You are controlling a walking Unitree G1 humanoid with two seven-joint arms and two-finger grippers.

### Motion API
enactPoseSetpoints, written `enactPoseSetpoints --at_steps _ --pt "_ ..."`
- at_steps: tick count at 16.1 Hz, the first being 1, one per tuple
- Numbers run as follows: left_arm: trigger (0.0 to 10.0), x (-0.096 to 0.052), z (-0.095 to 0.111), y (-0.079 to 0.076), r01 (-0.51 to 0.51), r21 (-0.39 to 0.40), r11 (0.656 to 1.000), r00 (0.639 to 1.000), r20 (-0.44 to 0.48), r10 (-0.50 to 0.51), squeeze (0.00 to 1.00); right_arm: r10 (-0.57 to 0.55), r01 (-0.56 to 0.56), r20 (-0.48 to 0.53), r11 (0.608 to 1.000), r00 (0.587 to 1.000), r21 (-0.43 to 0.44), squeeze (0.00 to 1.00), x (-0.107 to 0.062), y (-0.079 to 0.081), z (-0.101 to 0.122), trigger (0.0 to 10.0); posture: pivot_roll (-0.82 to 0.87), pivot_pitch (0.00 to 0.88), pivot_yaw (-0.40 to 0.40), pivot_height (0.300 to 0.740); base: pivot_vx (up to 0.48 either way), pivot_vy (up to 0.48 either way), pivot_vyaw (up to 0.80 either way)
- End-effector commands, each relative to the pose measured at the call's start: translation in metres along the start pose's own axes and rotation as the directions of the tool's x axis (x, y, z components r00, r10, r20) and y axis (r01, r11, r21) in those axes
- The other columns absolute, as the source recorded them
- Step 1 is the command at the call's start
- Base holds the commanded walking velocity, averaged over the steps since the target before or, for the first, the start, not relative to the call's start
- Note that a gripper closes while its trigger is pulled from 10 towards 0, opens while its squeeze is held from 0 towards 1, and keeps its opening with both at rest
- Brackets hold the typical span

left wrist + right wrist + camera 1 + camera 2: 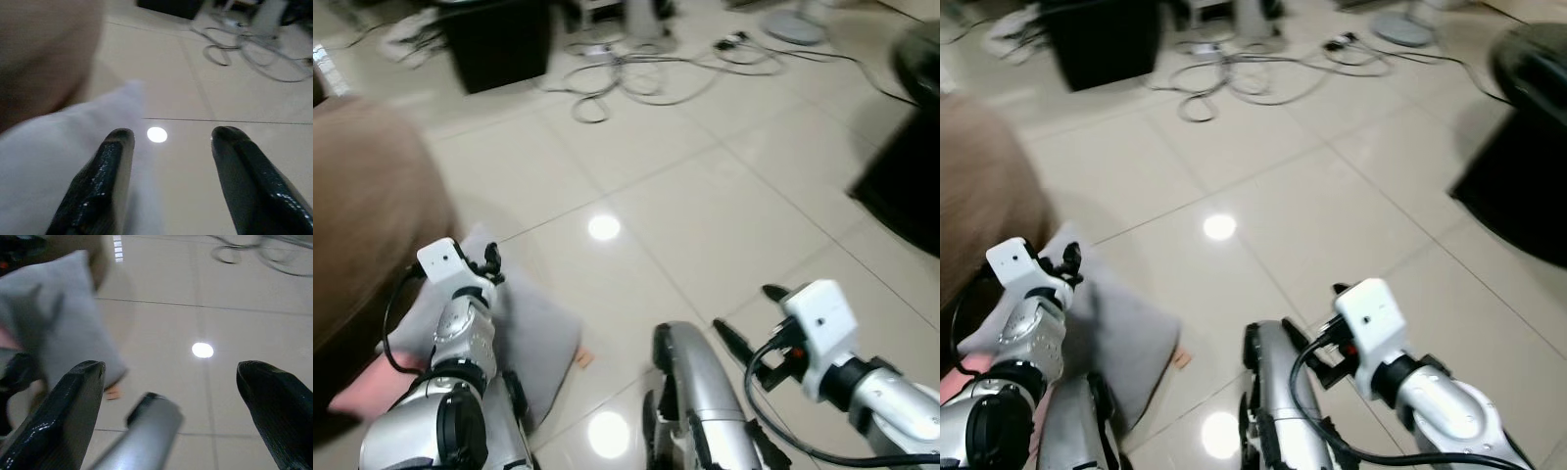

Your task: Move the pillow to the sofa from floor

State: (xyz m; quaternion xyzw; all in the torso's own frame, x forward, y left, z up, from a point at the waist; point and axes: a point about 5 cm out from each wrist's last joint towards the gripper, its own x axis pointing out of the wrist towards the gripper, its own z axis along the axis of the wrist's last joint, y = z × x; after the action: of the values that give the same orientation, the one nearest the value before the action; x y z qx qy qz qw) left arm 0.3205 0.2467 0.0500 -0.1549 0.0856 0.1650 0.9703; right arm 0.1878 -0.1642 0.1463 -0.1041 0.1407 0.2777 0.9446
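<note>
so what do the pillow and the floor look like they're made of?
Pillow: soft grey fabric, matte; it sags and creases with no shine. Floor: glossy beige tile, probably ceramic; thin grout lines and sharp lamp reflections point to a hard polished surface.

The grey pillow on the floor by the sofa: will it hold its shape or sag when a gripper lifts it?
The pillow looks soft and slumped against the sofa, so it would probably sag if pinched at one edge. It seems light for its bulk. On the glossy tile floor it would likely slide rather than tip.
</note>
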Motion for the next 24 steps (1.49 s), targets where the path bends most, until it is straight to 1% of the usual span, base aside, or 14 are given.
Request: enactPoseSetpoints --at_steps 1,2,3,4,6,8,9,10,11,12,15,20,22,24 --pt "10.0 -0.002 -0.001 0.011 -0.037 0.031 0.999 0.999 -0.002 0.037 1.00 0.004 -0.004 -0.010 1.000 1.000 -0.013 0.00 0.000 0.000 -0.001 10.0 -0.32 0.190 -0.046 0.526 0.000 0.000 0.80" --pt "10.0 -0.004 -0.001 0.020 -0.082 0.060 0.995 0.996 -0.010 0.083 0.90 0.010 -0.010 -0.010 1.000 1.000 -0.012 0.00 0.001 0.000 -0.001 10.0 -0.32 0.189 -0.052 0.526 0.000 0.000 0.80" --pt "10.0 -0.004 -0.001 0.024 -0.101 0.074 0.992 0.995 -0.011 0.102 0.90 0.012 -0.013 -0.010 1.000 1.000 -0.011 0.00 0.001 0.000 -0.001 10.0 -0.32 0.191 -0.054 0.526 0.000 0.000 0.80" --pt "10.0 -0.005 -0.001 0.028 -0.120 0.086 0.989 0.993 -0.012 0.121 0.00 0.017 -0.017 -0.013 1.000 1.000 -0.014 0.00 0.001 0.000 -0.001 10.0 -0.32 0.192 -0.057 0.526 0.000 0.000 0.80" --pt "10.0 -0.006 -0.003 0.033 -0.162 0.118 0.980 0.985 -0.033 0.167 0.00 0.018 -0.019 -0.026 1.000 0.999 -0.020 0.00 -0.002 -0.002 -0.002 10.0 -0.33 0.203 -0.066 0.526 0.000 0.000 0.80" --pt "10.0 -0.007 -0.008 0.033 -0.183 0.094 0.979 0.979 -0.072 0.190 0.00 0.008 -0.008 -0.031 1.000 0.999 0.000 0.00 -0.003 -0.003 -0.003 10.0 -0.34 0.204 -0.067 0.526 0.000 0.000 0.00" --pt "10.0 -0.007 -0.011 0.032 -0.182 0.061 0.981 0.978 -0.092 0.187 0.00 0.006 -0.006 -0.034 1.000 0.999 0.003 0.00 -0.004 -0.003 -0.003 10.0 -0.34 0.208 -0.072 0.526 0.000 0.000 0.00" --pt "10.0 -0.007 -0.016 0.026 -0.168 -0.018 0.986 0.979 -0.123 0.164 0.00 0.008 -0.008 -0.039 1.000 0.999 0.001 0.00 -0.007 -0.002 -0.003 10.0 -0.35 0.217 -0.077 0.526 0.000 0.000 0.00" --pt "10.0 -0.006 -0.017 0.021 -0.153 -0.059 0.986 0.981 -0.132 0.144 0.00 0.010 -0.010 -0.042 1.000 0.999 0.000 0.00 -0.009 -0.001 -0.003 10.0 -0.36 0.224 -0.081 0.526 0.000 0.000 0.00" --pt "10.0 -0.006 -0.020 0.016 -0.135 -0.096 0.986 0.983 -0.140 0.121 1.00 0.012 -0.012 -0.047 1.000 0.999 0.000 0.00 -0.011 0.000 -0.003 10.0 -0.36 0.229 -0.083 0.526 0.000 0.000 0.00" --pt "10.0 -0.009 -0.029 0.005 -0.097 -0.164 0.982 0.983 -0.173 0.068 1.00 0.012 -0.012 -0.050 1.000 0.999 -0.002 0.00 -0.018 0.001 0.000 10.0 -0.40 0.240 -0.085 0.526 0.000 0.000 0.00" --pt "10.0 -0.010 -0.033 0.006 -0.126 -0.222 0.967 0.979 -0.184 0.085 1.00 0.010 -0.010 -0.042 1.000 0.999 -0.014 0.00 -0.030 0.001 0.011 10.0 -0.48 0.256 -0.115 0.526 0.000 0.000 0.00" --pt "10.0 -0.012 -0.035 0.004 -0.135 -0.268 0.954 0.981 -0.174 0.090 1.00 0.002 -0.004 -0.057 0.999 0.998 -0.035 0.00 -0.043 -0.002 0.016 10.0 -0.52 0.245 -0.148 0.526 0.000 0.000 0.00" --pt "10.0 -0.012 -0.035 0.005 -0.162 -0.249 0.955 0.978 -0.169 0.122 1.00 -0.003 0.000 -0.067 0.999 0.998 -0.048 0.00 -0.051 -0.004 0.020 10.0 -0.55 0.233 -0.178 0.526 0.000 0.000 0.00"
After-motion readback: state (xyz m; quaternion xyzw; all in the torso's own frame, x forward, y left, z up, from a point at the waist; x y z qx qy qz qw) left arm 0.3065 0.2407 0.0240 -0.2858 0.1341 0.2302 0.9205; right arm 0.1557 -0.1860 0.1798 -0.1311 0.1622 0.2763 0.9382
